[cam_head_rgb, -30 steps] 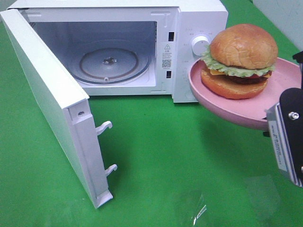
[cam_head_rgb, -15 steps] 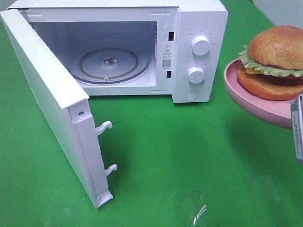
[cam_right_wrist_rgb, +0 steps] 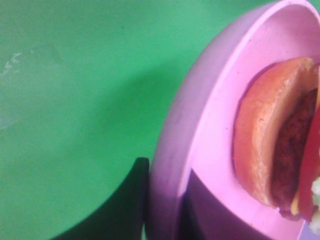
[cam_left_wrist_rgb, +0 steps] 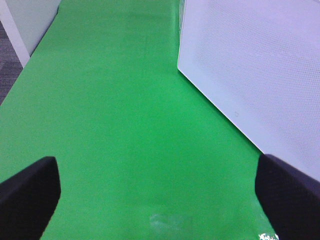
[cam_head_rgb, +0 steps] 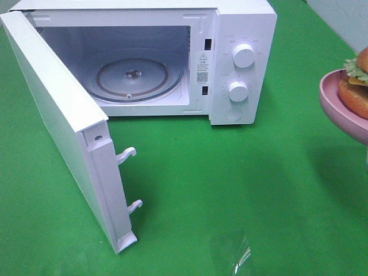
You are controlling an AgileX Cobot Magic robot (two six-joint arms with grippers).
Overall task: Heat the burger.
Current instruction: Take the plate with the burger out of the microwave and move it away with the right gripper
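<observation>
The burger [cam_head_rgb: 357,86] looks soft and stacked, liable to slide; right fingers [cam_right_wrist_rgb: 135,200] pinch the pink plate [cam_right_wrist_rgb: 200,150] rim, left fingers [cam_left_wrist_rgb: 30,192] spread wide.

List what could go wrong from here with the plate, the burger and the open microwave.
1. The right gripper pinches only the rim of the pink plate, held off the table; the loose burger could slide off.
2. The plate is wide; it might clip the frame of the microwave on entry.
3. The microwave door juts forward, so an arm could bump it.
</observation>
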